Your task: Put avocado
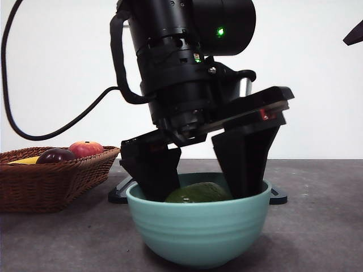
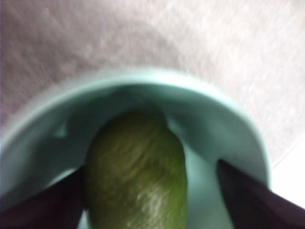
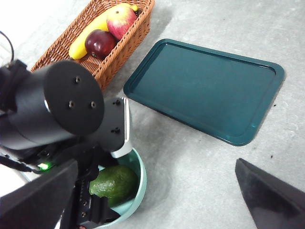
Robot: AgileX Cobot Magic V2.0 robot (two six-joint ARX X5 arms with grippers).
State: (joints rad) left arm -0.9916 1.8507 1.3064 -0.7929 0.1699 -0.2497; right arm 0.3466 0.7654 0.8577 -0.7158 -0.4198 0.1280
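Observation:
The dark green avocado (image 1: 198,192) (image 2: 136,176) (image 3: 113,185) lies inside a pale teal bowl (image 1: 198,235) (image 2: 143,81) (image 3: 142,177) at the front of the table. My left gripper (image 1: 201,184) (image 2: 150,205) reaches down into the bowl, open, one jaw on each side of the avocado. In the left wrist view one jaw is close against the fruit and the other stands apart from it. My right gripper (image 3: 155,181) hangs high above the table, open and holding nothing; it shows in the front view only as a black tip (image 1: 354,34) at the top right corner.
A wicker basket (image 1: 51,181) (image 3: 119,52) at the left holds a red apple (image 1: 85,148), a dark purple fruit (image 1: 55,156) and a banana (image 3: 88,33). A dark teal tray (image 3: 205,90) lies flat beyond the bowl. The left arm (image 3: 66,109) towers over the bowl.

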